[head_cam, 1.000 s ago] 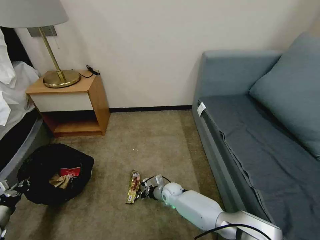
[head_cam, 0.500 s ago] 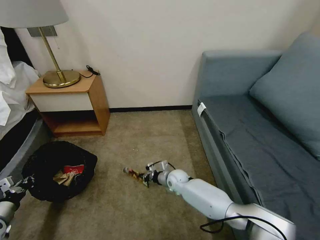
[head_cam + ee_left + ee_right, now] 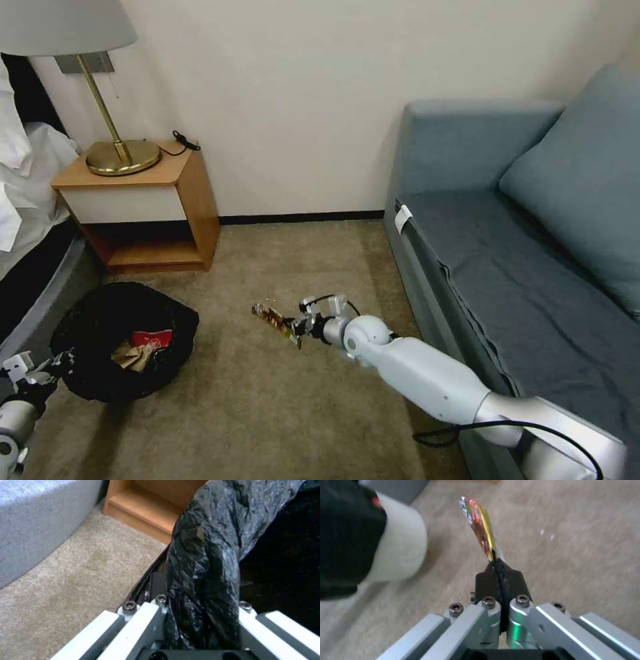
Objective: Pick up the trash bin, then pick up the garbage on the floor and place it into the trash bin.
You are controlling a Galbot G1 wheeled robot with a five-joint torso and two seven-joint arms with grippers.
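Note:
The trash bin [image 3: 100, 320], lined with a crinkly black bag, hangs low over the carpet at the left. My left gripper [image 3: 53, 365] is shut on its near rim, and in the left wrist view the left gripper [image 3: 200, 610] pinches the black bag [image 3: 203, 555]. Inside lie a red-and-white carton [image 3: 150, 339] and brown crumpled paper [image 3: 132, 357]. My right gripper [image 3: 298, 327] is shut on one end of the gold-brown snack wrapper [image 3: 272, 317], held clear of the floor to the right of the bin. The right wrist view shows the right gripper [image 3: 498, 566], the wrapper [image 3: 480, 527] and the bin's white body [image 3: 400, 545].
A wooden nightstand [image 3: 143, 200] with a brass lamp [image 3: 120, 157] stands against the wall behind the bin. A bed [image 3: 27, 267] borders the left side. A grey-blue sofa [image 3: 520, 267] runs along the right. Open carpet [image 3: 280, 267] lies between them.
My right gripper closed on the wrapper that lay flat on the carpet and lifted it up and forward. The bin in my left gripper shifted slightly to the right.

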